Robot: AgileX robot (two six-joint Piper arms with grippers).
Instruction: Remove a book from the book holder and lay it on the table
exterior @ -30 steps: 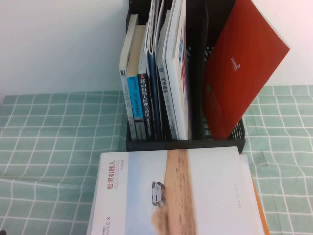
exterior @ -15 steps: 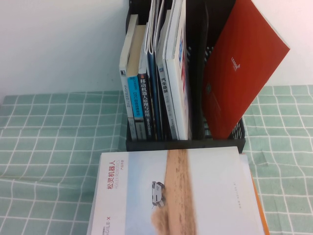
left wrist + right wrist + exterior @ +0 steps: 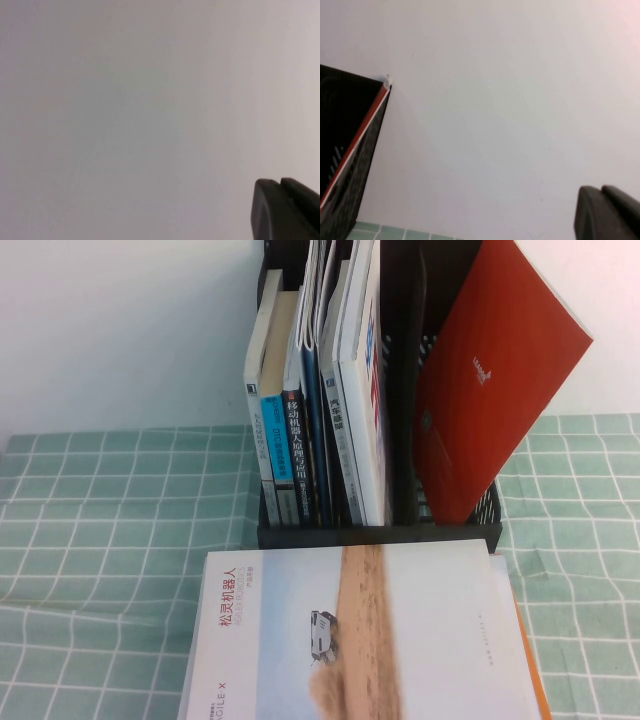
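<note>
You see neither arm from above. Your left gripper (image 3: pixel 285 210) faces bare wall, jaws closed, empty. Your right gripper (image 3: pixel 607 212), closed and empty, sits well apart from the red book (image 3: pixel 495 390) leaning in the book holder (image 3: pixel 400 533).

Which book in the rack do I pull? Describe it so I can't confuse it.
Find the black book holder at the back of the green gridded table. In its rightmost slot one thin booklet leans out to the right. It alone shows a plain red cover; its neighbours stand upright, spine-on.
</note>
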